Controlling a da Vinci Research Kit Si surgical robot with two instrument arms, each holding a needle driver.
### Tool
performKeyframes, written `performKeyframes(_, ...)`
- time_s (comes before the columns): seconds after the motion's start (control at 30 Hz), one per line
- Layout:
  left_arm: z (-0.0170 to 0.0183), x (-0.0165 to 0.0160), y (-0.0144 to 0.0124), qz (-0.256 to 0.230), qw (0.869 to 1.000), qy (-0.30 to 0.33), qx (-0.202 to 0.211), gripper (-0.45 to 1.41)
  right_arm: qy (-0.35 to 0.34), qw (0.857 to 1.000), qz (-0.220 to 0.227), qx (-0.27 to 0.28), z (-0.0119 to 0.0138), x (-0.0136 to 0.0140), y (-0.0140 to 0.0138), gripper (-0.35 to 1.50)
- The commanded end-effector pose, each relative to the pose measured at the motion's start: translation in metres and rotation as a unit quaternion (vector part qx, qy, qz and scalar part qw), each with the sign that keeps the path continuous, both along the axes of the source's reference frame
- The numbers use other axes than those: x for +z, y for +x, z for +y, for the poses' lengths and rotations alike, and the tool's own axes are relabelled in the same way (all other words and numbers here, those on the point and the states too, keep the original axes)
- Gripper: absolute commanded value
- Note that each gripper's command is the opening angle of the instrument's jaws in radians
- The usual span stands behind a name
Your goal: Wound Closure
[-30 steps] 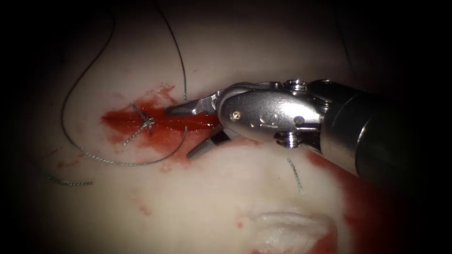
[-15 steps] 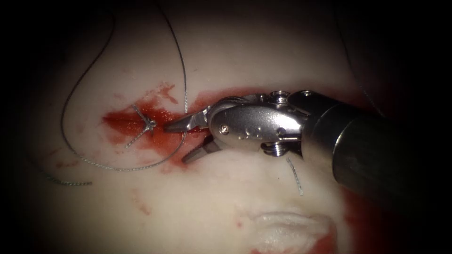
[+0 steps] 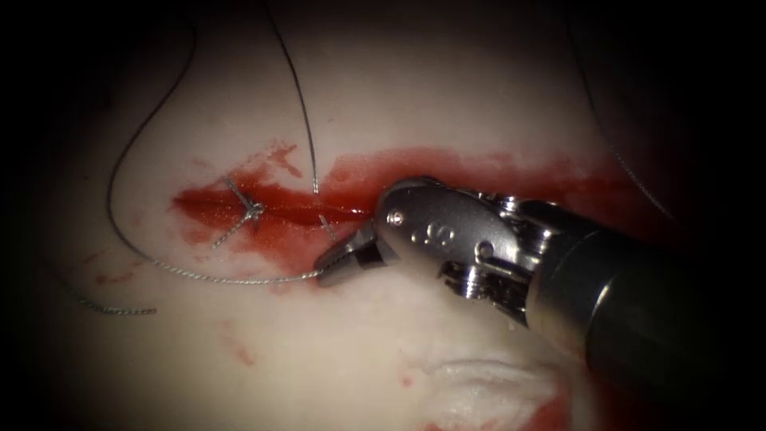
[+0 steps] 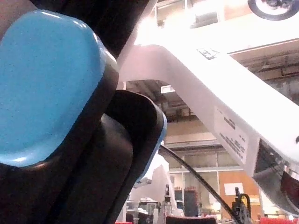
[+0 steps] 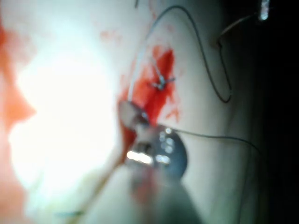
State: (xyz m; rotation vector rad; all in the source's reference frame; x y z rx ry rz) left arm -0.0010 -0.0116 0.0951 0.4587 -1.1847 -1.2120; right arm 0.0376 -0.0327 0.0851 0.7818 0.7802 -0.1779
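Clamping the thin grey braided thread (image 3: 223, 280) at its very tip, the right arm's steel pincer (image 3: 329, 270) sits clenched just beside the red, wet cut (image 3: 303, 214) in the pale tissue (image 3: 335, 351), where a hard tug could, I judge, fray the strand or drag the small tied knot (image 3: 253, 209) beyond its tip through the soft edge.

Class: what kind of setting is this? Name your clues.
Probably a bench suturing practice setup: the right end effector holds thread beside a cut in tissue; a knotted stitch crosses it.
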Motion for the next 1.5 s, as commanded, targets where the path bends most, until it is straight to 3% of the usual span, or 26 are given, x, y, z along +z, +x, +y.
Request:
performKeyframes(0.03, 0.0011, -0.0004, -0.0006, -0.002, 1.0, -0.001, -0.002, -0.45, 0.067, 0.996, -0.056, -0.016, -0.0007, -0.0007, 0.0001, -0.35)
performKeyframes(0.07, 0.0011, -0.0004, -0.0006, -0.002, 1.0, -0.001, -0.002, -0.45, 0.067, 0.996, -0.056, -0.016, -0.0007, -0.0007, 0.0001, -0.35)
performKeyframes(0.1, 0.001, -0.0005, -0.0006, -0.004, 1.0, 0.002, -0.003, -0.45, 0.114, 0.988, -0.101, -0.029, -0.0017, -0.0012, -0.0006, -0.35)
performKeyframes(0.2, 0.0008, -0.0009, -0.0008, -0.006, 1.0, 0.005, 0.0, -0.45, 0.171, 0.975, -0.142, -0.024, -0.0028, -0.0021, -0.0012, -0.35)
performKeyframes(0.27, 0.0008, -0.0011, -0.001, -0.006, 1.0, 0.006, 0.0, -0.45, 0.185, 0.971, -0.146, -0.025, -0.0031, -0.0023, -0.0013, -0.35)
performKeyframes(0.3, 0.0007, -0.0015, -0.0014, -0.007, 1.0, 0.009, 0.0, -0.45, 0.227, 0.961, -0.158, -0.029, -0.0036, -0.0032, -0.0013, -0.35)
performKeyframes(0.37, 0.0006, -0.0016, -0.0016, -0.008, 1.0, 0.009, 0.0, -0.45, 0.235, 0.958, -0.16, -0.033, -0.0036, -0.0034, -0.0012, -0.35)
performKeyframes(0.5, 0.0004, -0.0017, -0.0017, -0.011, 1.0, 0.01, 0.006, -0.45, 0.286, 0.938, -0.193, -0.03, -0.0038, -0.0053, -0.001, -0.35)
performKeyframes(0.57, 0.0004, -0.0017, -0.0017, -0.013, 1.0, 0.01, 0.009, -0.45, 0.29, 0.936, -0.196, -0.025, -0.0039, -0.0057, -0.0009, -0.35)
performKeyframes(0.6, 0.0003, -0.0017, -0.0018, -0.027, 0.999, 0.012, 0.03, -0.45, 0.322, 0.921, -0.218, -0.003, -0.0041, -0.0069, -0.0006, -0.35)
performKeyframes(0.7, 0.0003, -0.0016, -0.0018, -0.03, 0.999, 0.011, 0.035, -0.45, 0.343, 0.912, -0.223, 0.005, -0.0045, -0.0076, -0.0003, -0.35)
performKeyframes(0.83, 0.0003, -0.0015, -0.0017, -0.028, 0.999, 0.011, 0.033, -0.45, 0.36, 0.911, -0.199, 0.021, -0.0045, -0.0086, 0.0005, -0.35)
performKeyframes(0.97, 0.0003, -0.0015, -0.0016, -0.029, 0.999, 0.011, 0.035, -0.45, 0.362, 0.915, -0.16, 0.082, -0.0013, -0.0099, 0.0001, 0.77)
performKeyframes(1.07, 0.0003, -0.0015, -0.0016, -0.029, 0.999, 0.01, 0.035, -0.45, 0.343, 0.913, -0.155, 0.157, 0.0011, -0.0109, -0.0003, 0.99)
performKeyframes(1.2, 0.0003, -0.0013, -0.0016, -0.027, 0.999, 0.009, 0.033, -0.45, 0.311, 0.877, -0.174, 0.322, 0.0058, -0.0121, -0.0006, 0.98)
performKeyframes(1.3, 0.0003, -0.0013, -0.0016, -0.027, 0.999, 0.008, 0.033, -0.45, 0.32, 0.847, -0.205, 0.371, 0.008, -0.0118, -0.0009, 0.88)
performKeyframes(1.37, 0.0003, -0.0012, -0.0016, -0.027, 0.999, 0.008, 0.033, -0.45, 0.349, 0.802, -0.228, 0.427, 0.009, -0.0103, -0.0012, 0.88)
performKeyframes(1.4, 0.0002, -0.0012, -0.0016, -0.027, 0.999, 0.007, 0.032, -0.45, 0.353, 0.79, -0.239, 0.441, 0.009, -0.0097, -0.0013, 0.88)
performKeyframes(1.43, 0.0002, -0.0011, -0.0017, -0.026, 0.999, 0.007, 0.032, -0.45, 0.361, 0.769, -0.252, 0.464, 0.0089, -0.0087, -0.0013, 0.83)
performKeyframes(1.5, 0.0002, -0.0011, -0.0017, -0.026, 0.999, 0.007, 0.032, -0.45, 0.364, 0.747, -0.272, 0.486, 0.0083, -0.007, -0.0013, 0.79)
